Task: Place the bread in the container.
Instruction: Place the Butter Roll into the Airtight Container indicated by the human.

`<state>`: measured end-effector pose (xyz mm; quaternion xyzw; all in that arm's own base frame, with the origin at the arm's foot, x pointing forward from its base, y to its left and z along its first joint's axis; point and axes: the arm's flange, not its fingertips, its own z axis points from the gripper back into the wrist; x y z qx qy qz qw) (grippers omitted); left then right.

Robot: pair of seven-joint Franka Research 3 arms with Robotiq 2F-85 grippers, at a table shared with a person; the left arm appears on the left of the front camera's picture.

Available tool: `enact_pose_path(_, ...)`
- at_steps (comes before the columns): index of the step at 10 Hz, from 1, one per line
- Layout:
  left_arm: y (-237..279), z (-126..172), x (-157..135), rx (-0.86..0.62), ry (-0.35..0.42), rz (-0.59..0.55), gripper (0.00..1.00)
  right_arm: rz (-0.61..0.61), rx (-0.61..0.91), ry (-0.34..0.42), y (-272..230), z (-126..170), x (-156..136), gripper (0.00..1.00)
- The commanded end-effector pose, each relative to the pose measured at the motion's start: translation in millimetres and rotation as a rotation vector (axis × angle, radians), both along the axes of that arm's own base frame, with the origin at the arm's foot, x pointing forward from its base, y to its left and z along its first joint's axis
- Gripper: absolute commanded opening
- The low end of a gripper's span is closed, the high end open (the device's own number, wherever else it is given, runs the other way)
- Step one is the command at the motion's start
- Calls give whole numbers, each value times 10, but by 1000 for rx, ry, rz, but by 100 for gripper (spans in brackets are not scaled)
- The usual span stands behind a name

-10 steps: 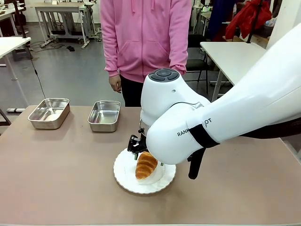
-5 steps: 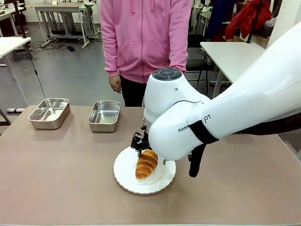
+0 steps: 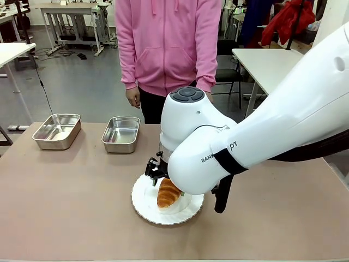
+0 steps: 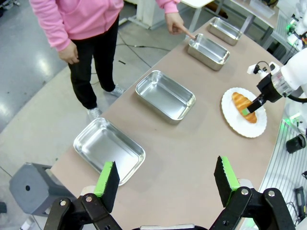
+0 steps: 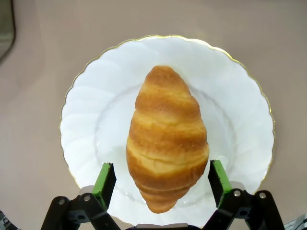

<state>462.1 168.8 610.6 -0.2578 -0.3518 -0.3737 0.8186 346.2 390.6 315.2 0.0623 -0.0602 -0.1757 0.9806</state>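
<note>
The golden-brown ridged bread (image 5: 165, 134) lies on a round white scalloped plate (image 5: 96, 120). My right gripper (image 5: 161, 177) is open, with one green pad on each side of the bread's near end, close to the crust. From the front, the right gripper (image 3: 163, 183) hangs low over the bread (image 3: 168, 194), largely hidden by the arm. Several steel pans stand in a row along the table's far edge; a person's finger points at one container (image 4: 209, 51). My left gripper (image 4: 166, 184) is open, high above the table's end.
Other pans sit at the near end (image 4: 109, 150), beside it (image 4: 165, 96) and at the far end (image 4: 224, 30). Two pans (image 3: 56, 131) (image 3: 121, 134) show at the far left from the front. A person in a pink hoodie (image 3: 169, 43) stands across the table.
My right arm has shifted a little left and lower, bringing the gripper down around the bread. The bread still lies on the plate.
</note>
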Motion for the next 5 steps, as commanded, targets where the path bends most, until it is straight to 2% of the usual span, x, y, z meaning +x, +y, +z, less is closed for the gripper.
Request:
enact_pose_path(1, -6, 11, -12, -2, -11, -10, 100, -31, -36, -31, 151, -113, 63, 100)
enact_pose_path(5, -6, 11, -12, -2, -11, -10, 100, -29, -63, -30, 165, -205, 121, 100)
